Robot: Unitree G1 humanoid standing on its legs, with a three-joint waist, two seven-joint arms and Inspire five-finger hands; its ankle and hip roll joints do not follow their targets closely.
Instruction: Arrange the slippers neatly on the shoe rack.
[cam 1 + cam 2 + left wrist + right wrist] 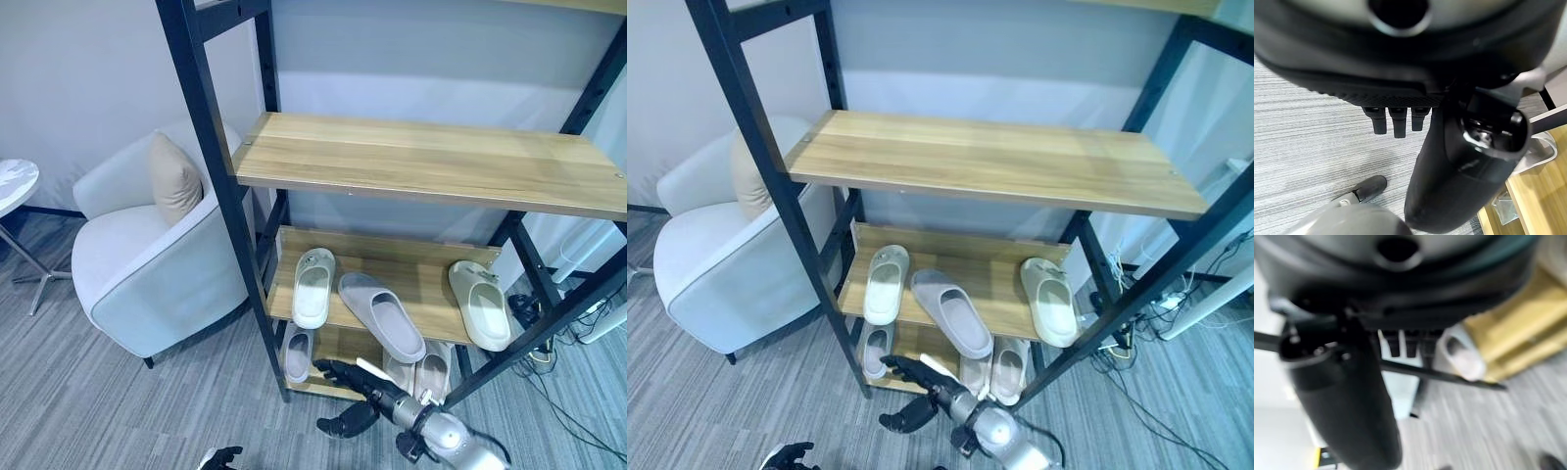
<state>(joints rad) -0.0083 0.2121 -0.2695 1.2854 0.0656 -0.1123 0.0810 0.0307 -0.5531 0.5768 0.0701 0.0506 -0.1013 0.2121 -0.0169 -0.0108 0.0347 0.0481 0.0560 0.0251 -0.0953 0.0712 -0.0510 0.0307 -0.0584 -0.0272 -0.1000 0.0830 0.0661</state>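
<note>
The shoe rack (421, 157) has wooden shelves in a black frame. On its middle shelf a white slipper (313, 287) lies at the left, a grey slipper (382, 315) lies slanted in the middle, and a cream slipper (479, 305) lies at the right. The bottom shelf holds a grey slipper (298, 354) at the left and a pale pair (423, 372) at the right. My right hand (358, 379) is open in front of the bottom shelf, fingers straight, holding nothing. A pale slipper (1464, 357) shows past its fingers (1405, 345). My left hand (220, 457) hangs low over the carpet, relaxed and empty.
A pale armchair (147, 264) with a beige cushion (176, 176) stands close to the rack's left post. A round side table (12, 186) is at the far left. Cables and a power strip (549, 352) lie on the floor right of the rack.
</note>
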